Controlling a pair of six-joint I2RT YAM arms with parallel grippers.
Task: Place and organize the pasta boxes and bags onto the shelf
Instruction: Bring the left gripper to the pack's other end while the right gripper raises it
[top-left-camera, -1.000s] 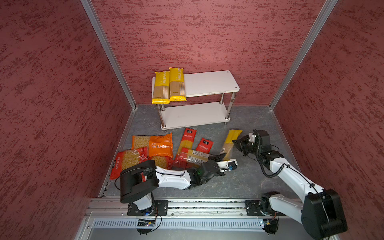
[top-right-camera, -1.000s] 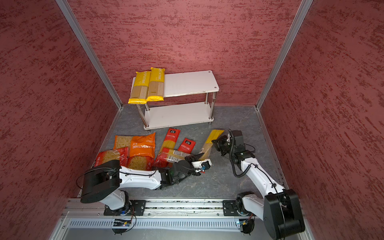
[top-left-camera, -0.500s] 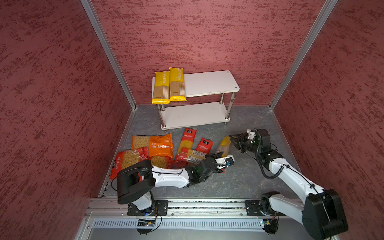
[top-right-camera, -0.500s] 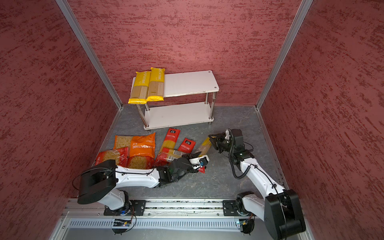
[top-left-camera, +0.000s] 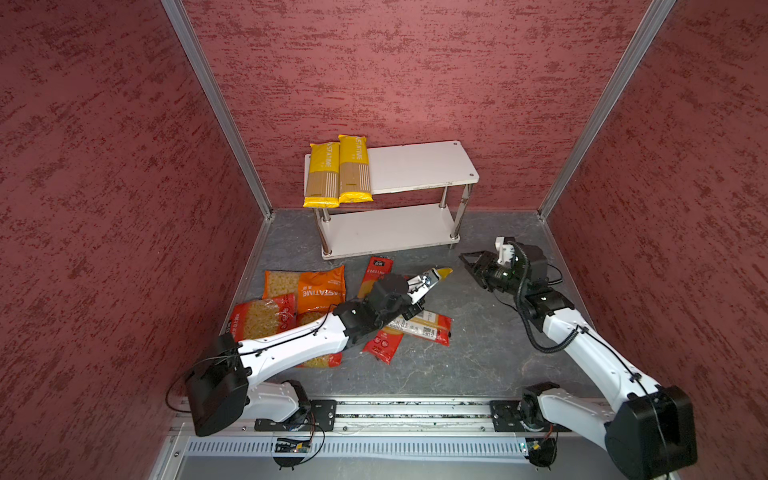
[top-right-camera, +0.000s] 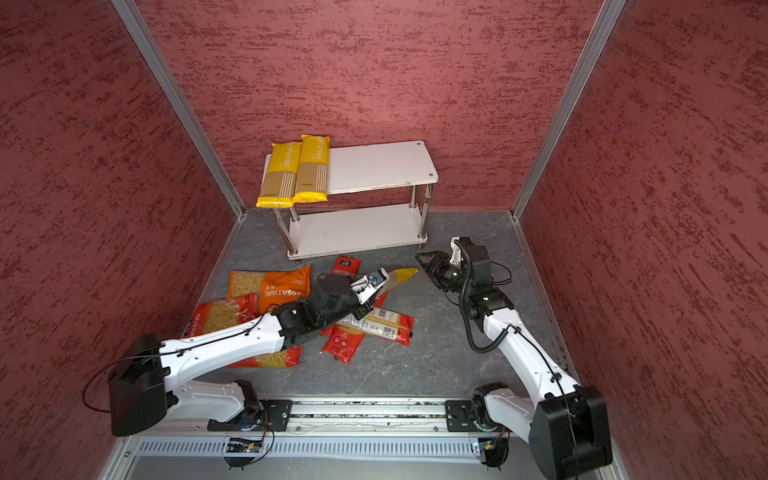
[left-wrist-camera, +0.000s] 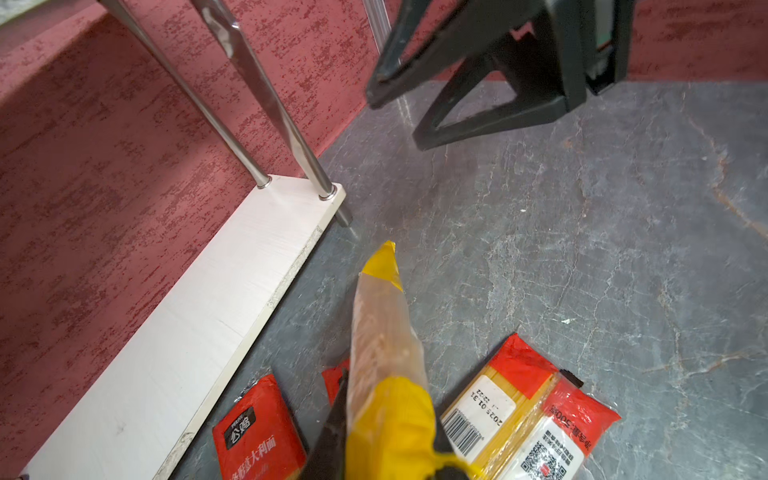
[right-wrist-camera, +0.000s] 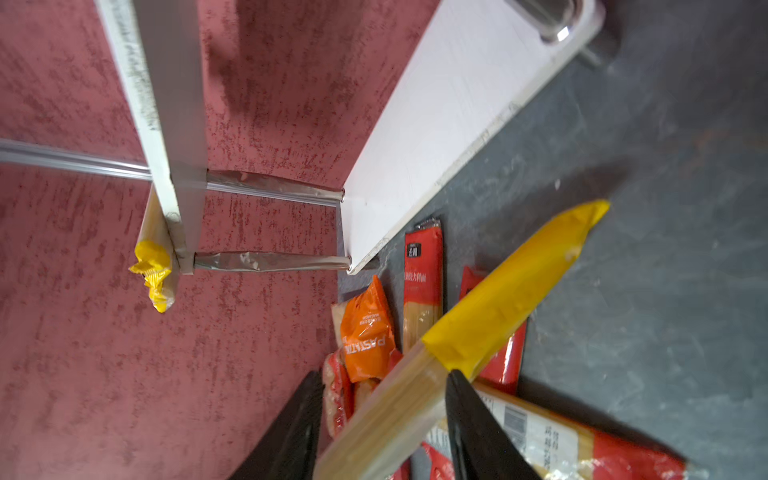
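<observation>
Left jaws around one yellow pack (left-wrist-camera: 384, 332)

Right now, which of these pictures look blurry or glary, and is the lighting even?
Right wrist view: fairly sharp, the near spaghetti pack a little soft. Left wrist view: floor veins crisp, a glint on a chrome post, the yellow spaghetti pack fuzzy near the lens. Both top views: sharp, evenly lit, only soft shadows beneath the shelf.

Three walls (top-left-camera: 415, 62) of rough, mottled dark-red plaster close in a grey, marble-veined worktop (top-left-camera: 478, 361), with slim aluminium posts (top-left-camera: 217, 108) standing in the two back corners and a metal rail (top-left-camera: 415, 410) running along the near edge under even light.
</observation>
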